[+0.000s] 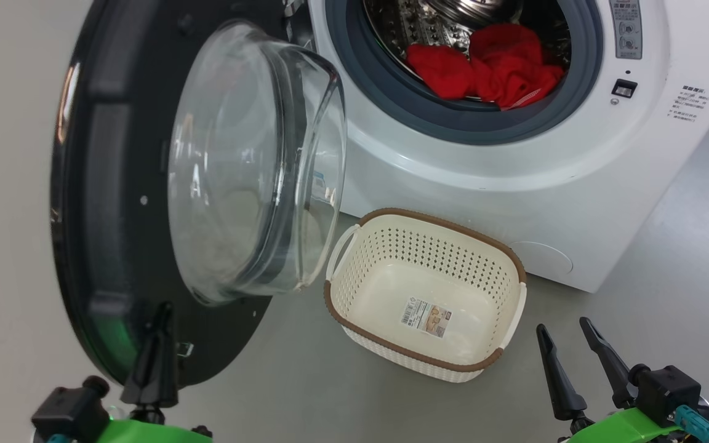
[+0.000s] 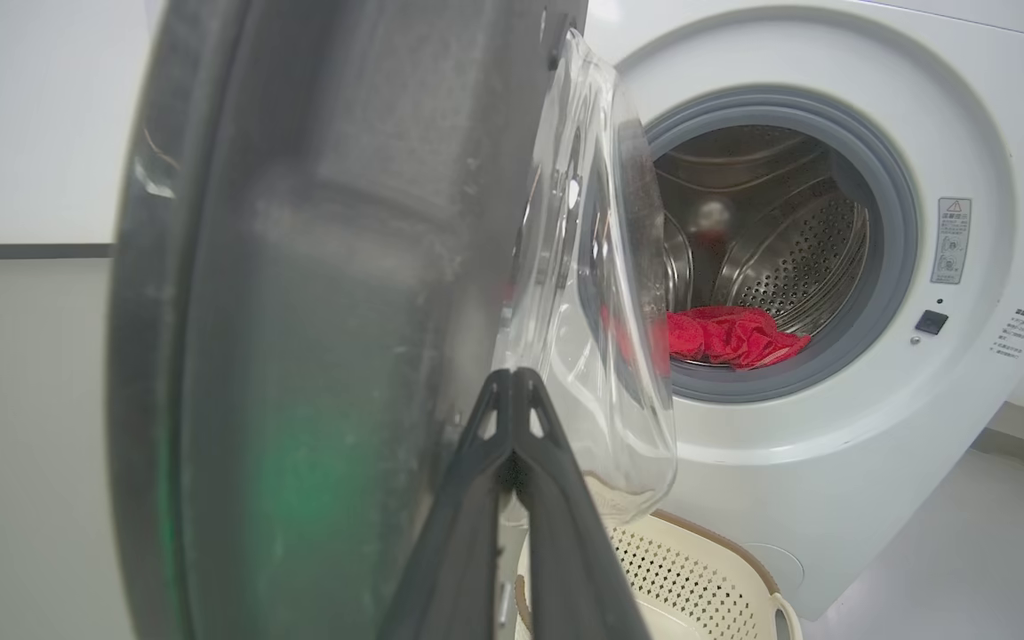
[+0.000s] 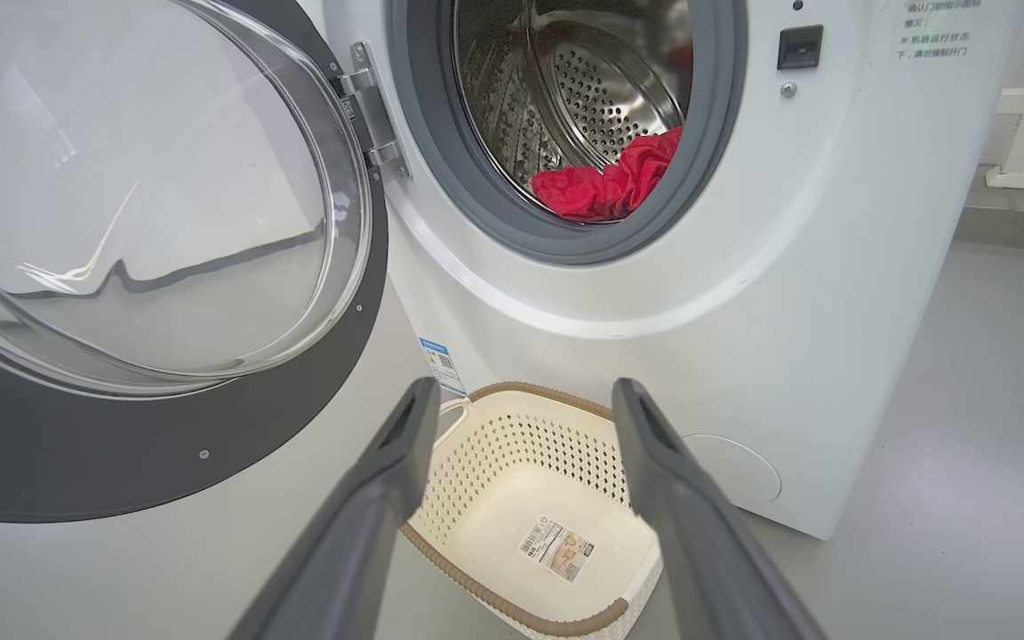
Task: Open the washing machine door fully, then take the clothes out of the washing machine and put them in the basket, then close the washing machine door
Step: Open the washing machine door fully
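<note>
The washing machine [image 1: 514,172] stands ahead, and its door [image 1: 114,203] is swung out to the left with the glass bowl [image 1: 250,160] bulging toward the basket. Red clothes [image 1: 490,64] lie in the steel drum, also seen as clothes [image 3: 610,182] and clothes [image 2: 725,338]. The cream basket [image 1: 447,224] sits empty on the floor below the opening. My left gripper [image 1: 160,311] is shut, its tips at the inner black frame of the door [image 2: 325,267] near its lower edge, left gripper [image 2: 512,378]. My right gripper [image 1: 564,329] is open and empty, to the right of the basket [image 3: 530,444], right gripper [image 3: 525,391].
Grey floor [image 1: 668,307] stretches to the right of the machine. A pale wall [image 2: 32,116] rises behind the open door. A white frame [image 3: 1023,116] stands far right by the wall. The door's hinge [image 3: 374,107] sits on the left of the opening.
</note>
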### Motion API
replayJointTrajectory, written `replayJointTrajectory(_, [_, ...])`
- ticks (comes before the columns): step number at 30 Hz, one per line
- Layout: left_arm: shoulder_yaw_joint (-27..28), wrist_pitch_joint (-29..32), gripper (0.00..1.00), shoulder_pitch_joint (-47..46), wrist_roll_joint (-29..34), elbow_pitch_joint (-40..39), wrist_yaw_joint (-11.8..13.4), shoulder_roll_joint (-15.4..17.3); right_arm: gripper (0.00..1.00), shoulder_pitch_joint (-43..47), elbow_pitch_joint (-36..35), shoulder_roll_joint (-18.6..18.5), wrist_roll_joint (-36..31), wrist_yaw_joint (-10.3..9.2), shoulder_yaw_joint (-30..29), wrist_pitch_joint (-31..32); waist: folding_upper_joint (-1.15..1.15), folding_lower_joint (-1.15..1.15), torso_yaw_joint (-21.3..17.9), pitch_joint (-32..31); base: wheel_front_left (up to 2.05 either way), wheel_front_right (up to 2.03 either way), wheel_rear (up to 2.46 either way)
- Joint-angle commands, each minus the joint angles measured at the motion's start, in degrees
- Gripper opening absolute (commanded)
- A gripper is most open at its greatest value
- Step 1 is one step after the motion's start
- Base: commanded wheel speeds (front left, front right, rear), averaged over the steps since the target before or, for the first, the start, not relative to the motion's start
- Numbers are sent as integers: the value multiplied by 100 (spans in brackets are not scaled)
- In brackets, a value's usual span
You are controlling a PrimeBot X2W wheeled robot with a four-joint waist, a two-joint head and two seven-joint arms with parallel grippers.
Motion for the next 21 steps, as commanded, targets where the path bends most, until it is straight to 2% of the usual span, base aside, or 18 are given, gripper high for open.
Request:
replayJointTrajectory(1, [324, -27, 0, -229, 37, -78, 1, 82, 100, -172, -143, -3, -65, 37, 110, -54, 0, 0, -7, 11, 0, 0, 0])
replayJointTrajectory(12, [1256, -27, 0, -664, 404, 347, -196, 105, 100, -221, -160, -46, -76, 37, 105, -54, 0, 0, -60, 121, 0, 0, 0])
replayJointTrajectory(21, [1838, -27, 0, -1062, 647, 747, -289, 275, 100, -255, -182, -90, -94, 37, 107, -54, 0, 0, -111, 255, 0, 0, 0])
